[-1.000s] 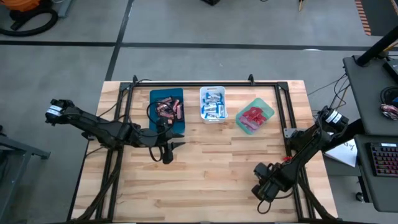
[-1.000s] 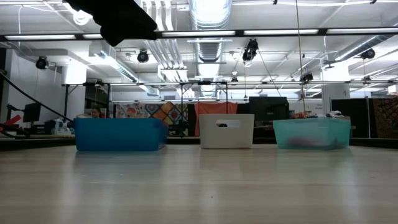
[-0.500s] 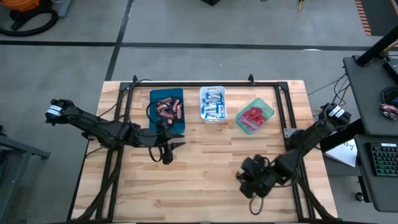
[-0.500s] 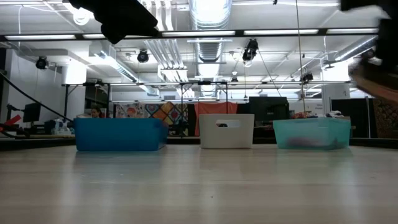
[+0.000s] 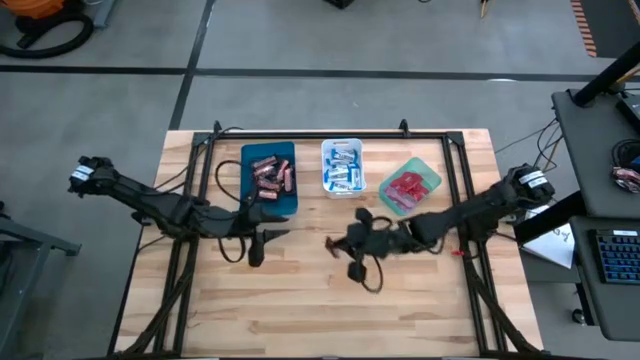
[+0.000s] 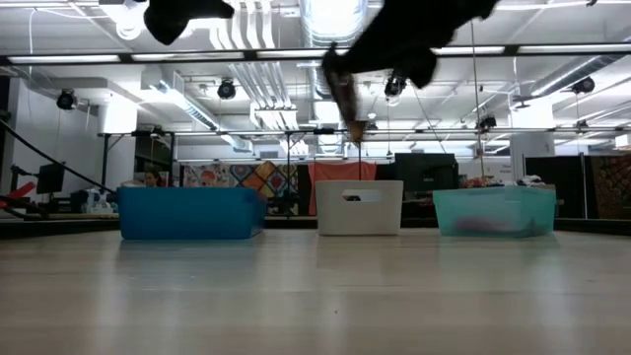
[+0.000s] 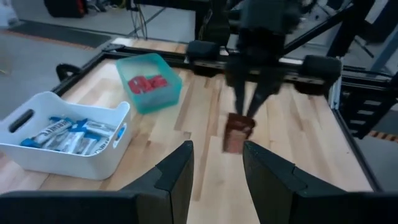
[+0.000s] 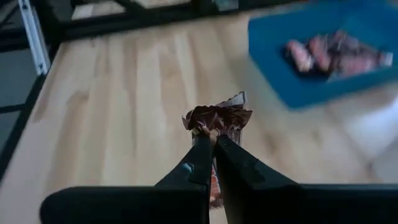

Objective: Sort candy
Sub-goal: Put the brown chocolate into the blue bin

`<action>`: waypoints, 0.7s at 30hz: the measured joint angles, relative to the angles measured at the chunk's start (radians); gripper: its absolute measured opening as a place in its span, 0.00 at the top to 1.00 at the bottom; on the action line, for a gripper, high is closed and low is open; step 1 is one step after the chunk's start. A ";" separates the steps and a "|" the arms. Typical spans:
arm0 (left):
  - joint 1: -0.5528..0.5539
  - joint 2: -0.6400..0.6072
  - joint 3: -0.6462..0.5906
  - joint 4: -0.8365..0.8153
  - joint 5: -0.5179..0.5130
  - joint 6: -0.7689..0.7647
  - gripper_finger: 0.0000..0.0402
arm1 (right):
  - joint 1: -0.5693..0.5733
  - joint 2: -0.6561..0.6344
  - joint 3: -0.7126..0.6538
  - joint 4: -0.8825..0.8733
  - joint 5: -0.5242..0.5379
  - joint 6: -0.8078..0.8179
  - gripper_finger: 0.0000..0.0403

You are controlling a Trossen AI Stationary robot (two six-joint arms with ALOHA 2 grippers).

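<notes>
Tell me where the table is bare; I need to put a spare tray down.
Bare wood runs along the near edge of the table, below both grippers. Crowded: the far side, with the blue tray, white tray and green tray.

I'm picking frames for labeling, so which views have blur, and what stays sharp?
Right wrist view: blue tray smeared, held dark brown-red bar crisp. Left wrist view: right gripper softly blurred. Low view: arms are dark, blurred shapes against the ceiling lights. High view: mostly sharp.
</notes>
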 joint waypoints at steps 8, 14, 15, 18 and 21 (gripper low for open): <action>-0.118 -0.008 -0.023 -0.004 -0.180 0.002 0.69 | -0.176 0.041 0.000 0.234 -0.052 -0.267 0.97; -0.176 -0.047 -0.024 -0.031 -0.246 0.010 0.69 | -0.291 0.084 -0.001 0.401 -0.114 -0.365 0.97; -0.181 -0.058 -0.024 -0.049 -0.262 0.017 0.69 | -0.307 0.095 -0.001 0.430 -0.125 -0.372 0.97; -0.188 -0.095 -0.024 -0.113 -0.316 0.016 0.69 | -0.348 0.134 -0.001 0.517 -0.153 -0.392 0.97; -0.188 -0.136 -0.024 -0.144 -0.335 0.002 0.69 | -0.383 0.178 0.000 0.596 -0.173 -0.394 0.97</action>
